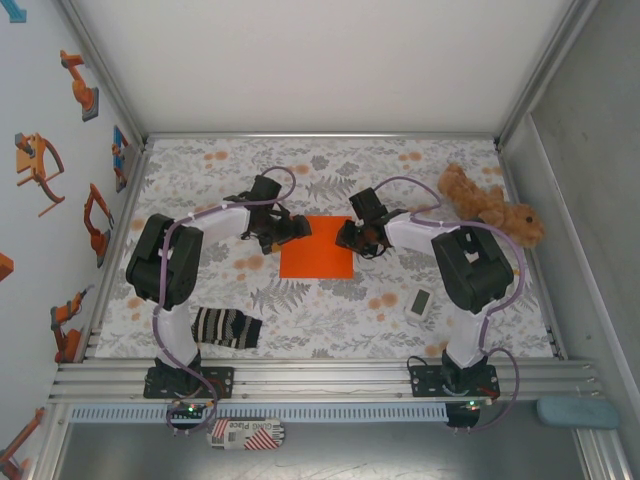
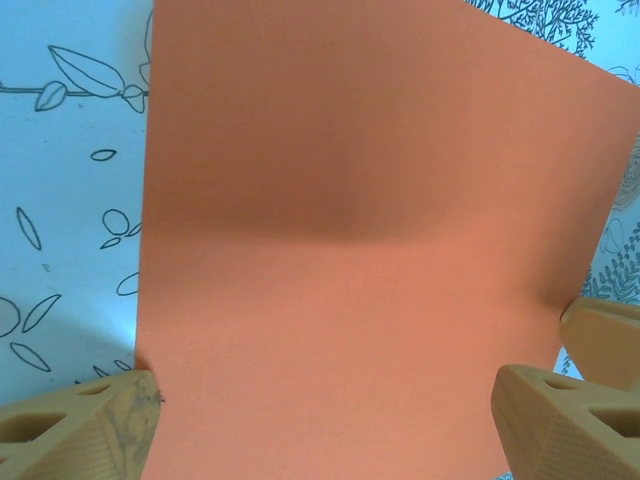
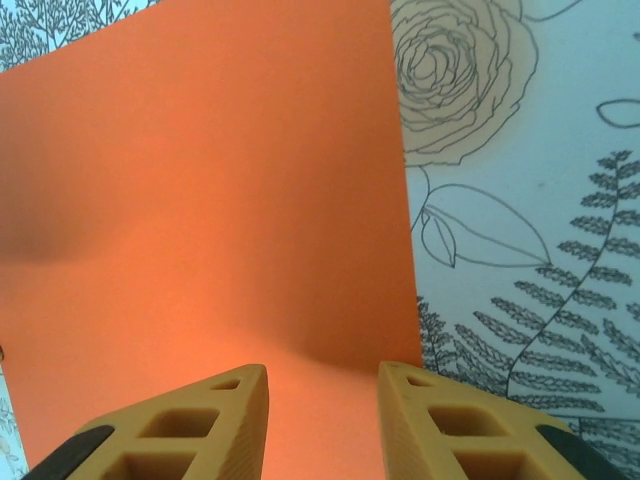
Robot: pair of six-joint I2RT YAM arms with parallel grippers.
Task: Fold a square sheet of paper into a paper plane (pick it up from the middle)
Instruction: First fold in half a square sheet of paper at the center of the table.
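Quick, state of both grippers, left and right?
Left gripper: open wide, fingers either side of the square sheet of paper.
Right gripper: partly open, holding nothing.

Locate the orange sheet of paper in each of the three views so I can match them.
Top external: the orange sheet lies flat at the middle of the floral table cover.
Left wrist: it spans the centre and right, top to bottom.
Right wrist: it spans the left and centre.
Shared landmark: the floral table cover, along the left edge in the left wrist view and on the right in the right wrist view.
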